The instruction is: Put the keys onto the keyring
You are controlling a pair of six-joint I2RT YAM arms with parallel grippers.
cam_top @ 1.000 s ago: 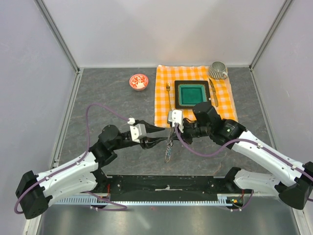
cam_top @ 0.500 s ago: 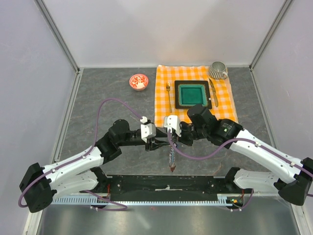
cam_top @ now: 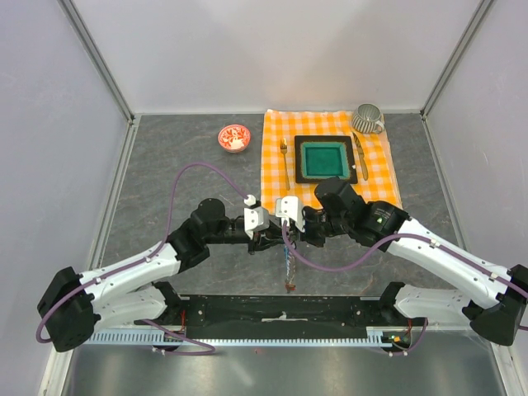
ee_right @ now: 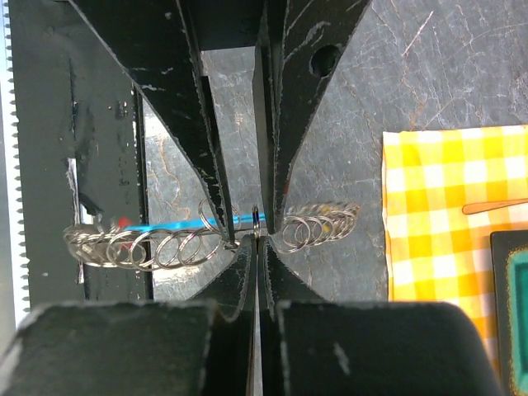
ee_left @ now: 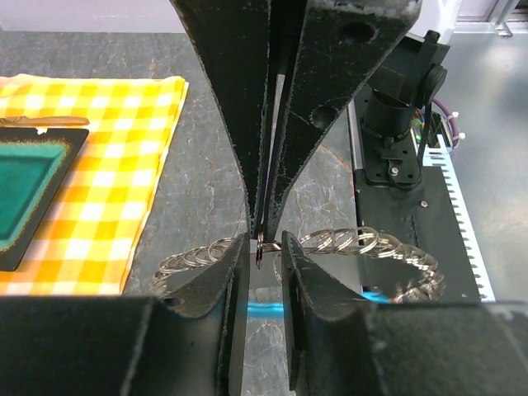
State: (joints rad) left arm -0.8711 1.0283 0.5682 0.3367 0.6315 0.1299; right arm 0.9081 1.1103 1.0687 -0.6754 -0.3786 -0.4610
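Note:
The keyring [cam_top: 289, 262] is a chain of small grey metal rings with a cyan piece [ee_left: 264, 309]. It hangs below the two grippers, which meet over the grey table. My right gripper [cam_top: 290, 233] [ee_right: 257, 243] is shut on one small ring [ee_right: 256, 219] of the keyring. My left gripper [cam_top: 276, 238] [ee_left: 262, 260] is open, its fingers straddling the right gripper's tips and that ring. The ring chain [ee_left: 363, 242] [ee_right: 157, 247] runs out to both sides. Of the keys I see only a red spot [ee_right: 122, 221] and a yellow spot [ee_right: 330, 221] behind the rings.
An orange checked cloth [cam_top: 381, 169] at the back right carries a green square plate [cam_top: 322, 158], a fork [cam_top: 285, 161], a knife [cam_top: 360, 157] and a grey cup [cam_top: 367, 120]. A red-and-white bowl [cam_top: 234, 137] stands left of it. The black base rail [cam_top: 280, 309] lies at the near edge.
My left gripper has moved right and closed in on the right gripper's tips. The right gripper barely moved. The keyring now hangs straighter below them.

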